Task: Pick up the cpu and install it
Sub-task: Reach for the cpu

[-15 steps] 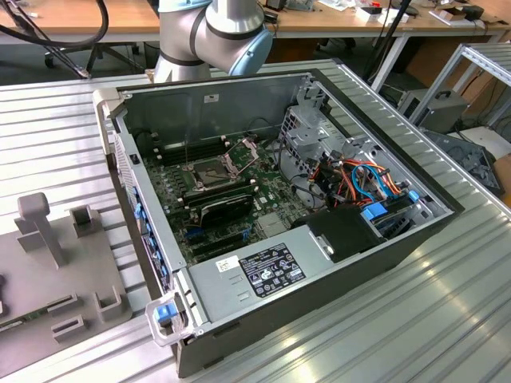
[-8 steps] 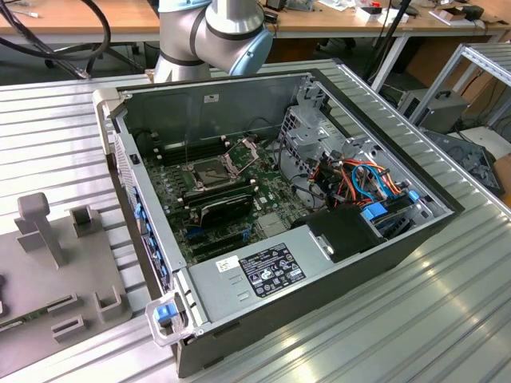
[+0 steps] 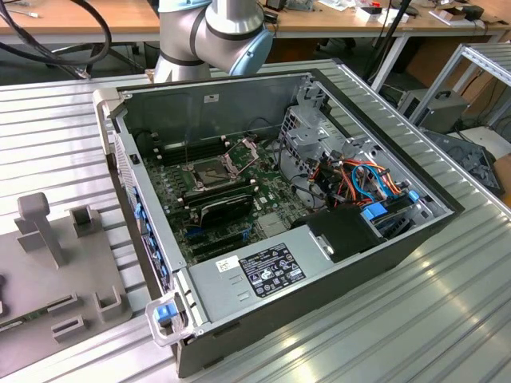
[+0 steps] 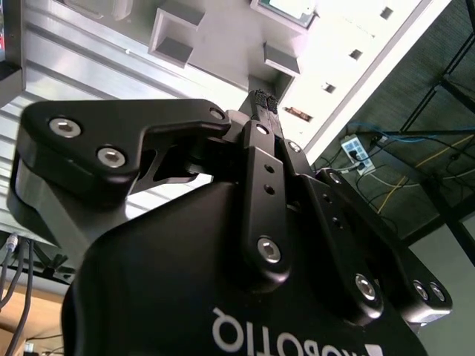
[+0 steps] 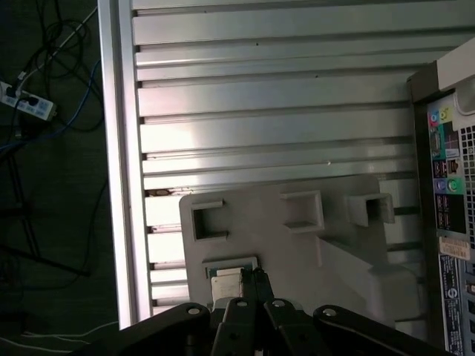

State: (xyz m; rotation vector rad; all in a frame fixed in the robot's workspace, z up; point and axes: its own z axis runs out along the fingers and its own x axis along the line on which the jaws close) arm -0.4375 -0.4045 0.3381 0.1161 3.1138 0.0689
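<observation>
The cpu (image 5: 225, 284), a small square silver-grey chip, lies flat in a shallow recess of the grey fixture plate (image 5: 297, 252); in the second wrist view it is the cpu (image 4: 291, 7) at the picture's edge. My gripper (image 5: 251, 291) hangs above the plate with its black fingers (image 4: 261, 126) pressed together and nothing between them. Their tips sit just beside the chip, overlapping its edge, and apart from it in height. In the exterior view the open computer case (image 3: 375, 263) shows the motherboard socket (image 3: 209, 170) with its metal frame (image 3: 242, 150) hinged up.
The grey fixture plate (image 3: 48, 263) with upright blocks lies on the ribbed aluminium table (image 3: 447, 319) at the exterior view's left of the case. Black memory sticks (image 3: 227, 209) and bundled cables (image 3: 359, 179) lie inside the case. The table's edge (image 5: 119, 148) drops to a floor with cables.
</observation>
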